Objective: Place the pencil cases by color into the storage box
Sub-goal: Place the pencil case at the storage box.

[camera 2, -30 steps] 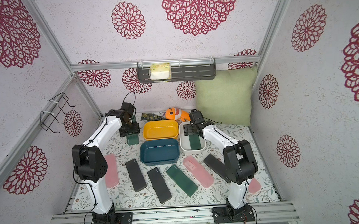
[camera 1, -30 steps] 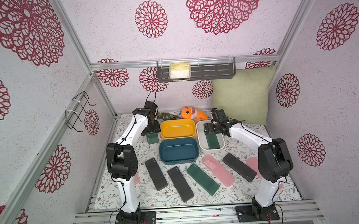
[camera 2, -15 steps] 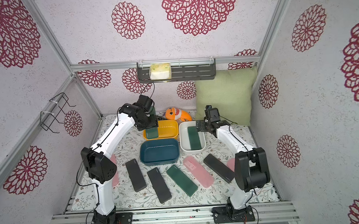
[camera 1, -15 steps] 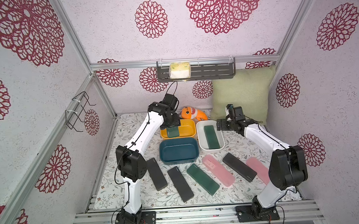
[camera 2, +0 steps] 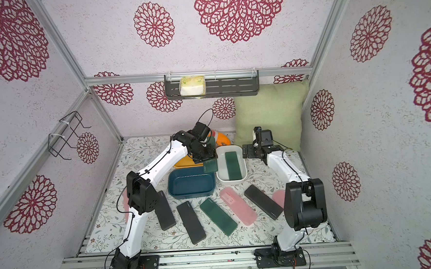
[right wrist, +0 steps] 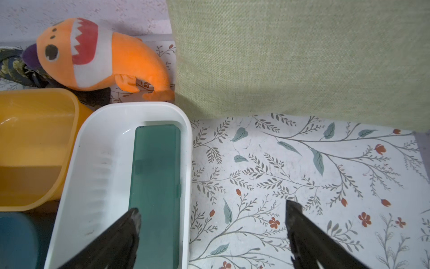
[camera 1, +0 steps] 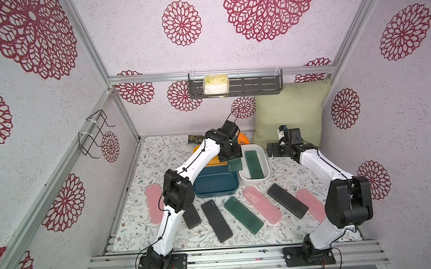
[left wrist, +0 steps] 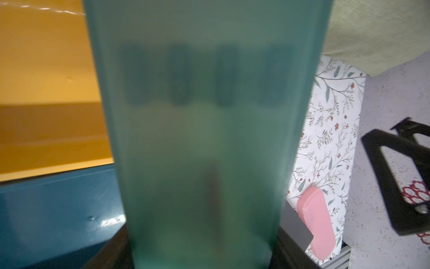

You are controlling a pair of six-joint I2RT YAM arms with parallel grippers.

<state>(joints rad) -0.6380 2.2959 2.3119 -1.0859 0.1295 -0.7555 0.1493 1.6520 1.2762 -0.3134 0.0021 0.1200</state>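
Front row: seven pencil cases lie flat on the floral counter (camera 1: 135, 227), spread from the robot's left to its right: left pink case (camera 1: 154, 206), first black case (camera 2: 164, 211) partly under the left arm (camera 1: 200, 158), second black case (camera 1: 216, 221), loose green case (camera 1: 243, 215), middle pink case (camera 1: 261, 204), right black case (camera 1: 287, 204), and right pink case (camera 1: 310, 206) partly behind the right arm (camera 1: 320, 165).
Writing: small pale marks on the second black case and the middle pink case, too small to read.
Tubs: behind the row stands a blue tub (camera 1: 212, 194). A white tub (camera 1: 253, 180) just to its right holds one stored green case (camera 1: 254, 163), lying flat. A yellow tub (right wrist: 37, 130) sits behind the blue one.
Left fingers (left wrist: 109, 253): clenched on a held green case (camera 1: 234, 164), in the air where the three tubs meet.
Right fingers (right wrist: 111, 244): spread wide, grasping nothing, above the counter beside the white tub's far right.
Back: orange plush fish (right wrist: 93, 58), green cushion (camera 1: 289, 116) against the wall, and a dark shelf (camera 1: 252, 87) carrying a yellow-white pack (camera 1: 216, 84).
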